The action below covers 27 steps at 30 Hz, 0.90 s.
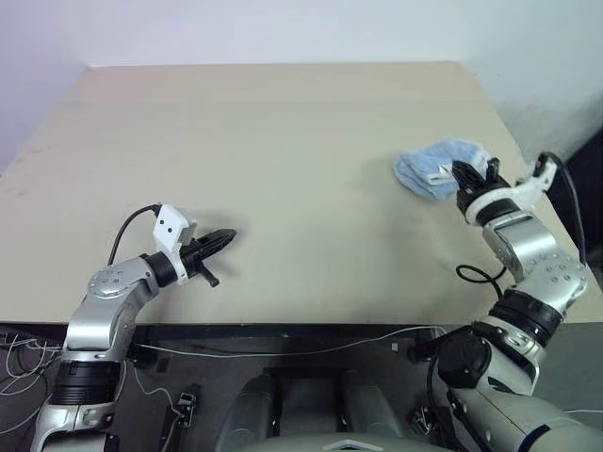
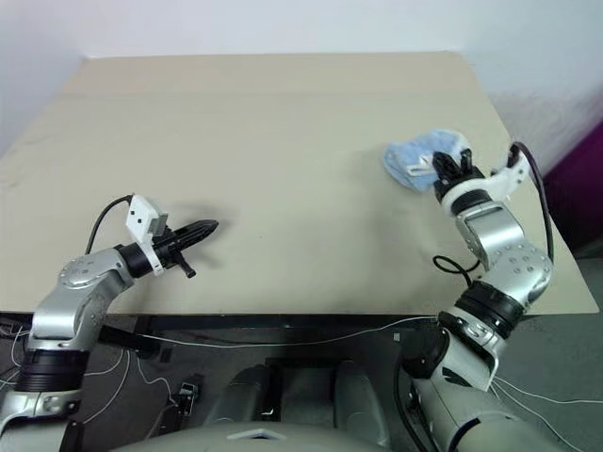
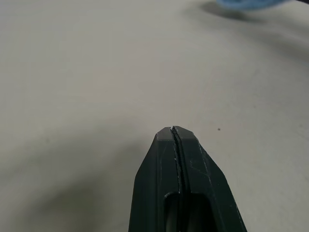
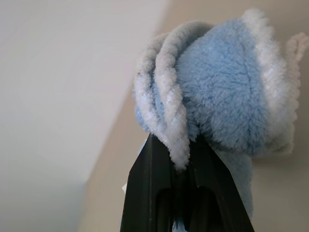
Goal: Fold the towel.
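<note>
The towel (image 1: 435,168), a small light-blue terry cloth with whitish edging, is bunched up at the right side of the table. My right gripper (image 1: 466,177) is shut on it; in the right wrist view its black fingers (image 4: 145,193) pinch several layers of the towel (image 4: 227,92) and its pale edge. My left gripper (image 1: 224,239) hovers over the table's front left, shut and holding nothing, with the fingers (image 3: 176,169) pressed together in the left wrist view. A sliver of the towel (image 3: 251,4) lies far off in that view.
The beige table (image 1: 283,141) is bare between the two grippers. Its right edge (image 1: 513,122) runs close beside the towel, and the front edge (image 1: 283,325) lies just behind both arms. Cables hang below the front edge.
</note>
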Available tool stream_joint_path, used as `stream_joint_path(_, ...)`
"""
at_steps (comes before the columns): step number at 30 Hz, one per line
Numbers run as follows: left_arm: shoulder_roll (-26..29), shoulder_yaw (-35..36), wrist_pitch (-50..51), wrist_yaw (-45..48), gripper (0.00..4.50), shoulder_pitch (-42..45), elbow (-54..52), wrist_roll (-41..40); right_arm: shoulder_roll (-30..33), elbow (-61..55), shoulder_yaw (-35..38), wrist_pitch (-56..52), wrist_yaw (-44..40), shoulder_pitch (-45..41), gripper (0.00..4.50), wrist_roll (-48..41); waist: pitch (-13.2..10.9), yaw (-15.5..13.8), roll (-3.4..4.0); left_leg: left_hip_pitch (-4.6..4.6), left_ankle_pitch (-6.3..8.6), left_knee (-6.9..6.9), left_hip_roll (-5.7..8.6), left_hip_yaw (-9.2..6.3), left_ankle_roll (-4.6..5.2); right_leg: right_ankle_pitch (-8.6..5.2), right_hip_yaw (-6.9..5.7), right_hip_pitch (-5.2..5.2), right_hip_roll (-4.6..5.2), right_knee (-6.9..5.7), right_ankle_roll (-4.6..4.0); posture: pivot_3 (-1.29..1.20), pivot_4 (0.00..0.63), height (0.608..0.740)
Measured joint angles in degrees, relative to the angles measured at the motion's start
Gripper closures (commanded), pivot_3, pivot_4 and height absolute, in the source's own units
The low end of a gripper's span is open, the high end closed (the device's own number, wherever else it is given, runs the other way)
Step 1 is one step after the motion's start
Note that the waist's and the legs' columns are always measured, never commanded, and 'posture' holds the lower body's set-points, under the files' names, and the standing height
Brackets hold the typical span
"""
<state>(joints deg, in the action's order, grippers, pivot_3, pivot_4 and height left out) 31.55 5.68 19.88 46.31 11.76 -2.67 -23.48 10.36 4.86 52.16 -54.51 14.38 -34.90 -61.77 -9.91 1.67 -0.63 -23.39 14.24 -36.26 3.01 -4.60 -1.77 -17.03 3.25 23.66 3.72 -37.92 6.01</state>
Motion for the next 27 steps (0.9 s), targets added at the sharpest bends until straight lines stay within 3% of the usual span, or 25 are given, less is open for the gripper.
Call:
stream_joint_path(8,-1.2,-2.2,-0.7,1.1,4.5,1.7,1.5,0.5,-2.1,-6.9,-1.4,1.2,10.7,8.2,4.46,-5.6,0.0,0.8,0.01,0.02,-0.01,-0.01,0.0,0.01,0.01,0.0,0.01,-0.01,-0.04,-0.04,0.0,0.0,0.15,0.74)
stream_joint_path(13,-1.8,-2.8,-1.4,1.7,4.5,2.2,2.7,0.8,-2.2,-8.0,-2.6,3.5,13.3,10.5,3.02,-9.6,0.0,0.8,0.01,0.02,-0.01,-0.03,0.0,0.0,0.02,0.0,0.0,-0.04,-0.07,-0.03,0.01,0.0,0.15,0.74)
stream_joint_path(22,-2.8,-3.2,-1.7,2.2,4.5,2.8,4.8,1.5,-0.7,-12.5,-4.5,9.7,17.3,14.5,0.02,-15.4,0.0,0.7,0.01,0.04,-0.01,-0.05,0.01,0.0,0.02,-0.01,-0.01,-0.09,-0.09,-0.02,0.01,0.0,0.15,0.74)
stream_joint_path(27,-4.2,-3.9,-2.2,1.0,4.5,5.4,7.4,2.6,2.9,-14.8,-6.5,14.1,17.0,15.8,0.02,-13.2,0.0,0.6,0.01,0.04,-0.01,-0.08,0.03,0.0,0.02,-0.01,-0.03,-0.12,-0.11,-0.02,0.02,0.0,0.15,0.74)
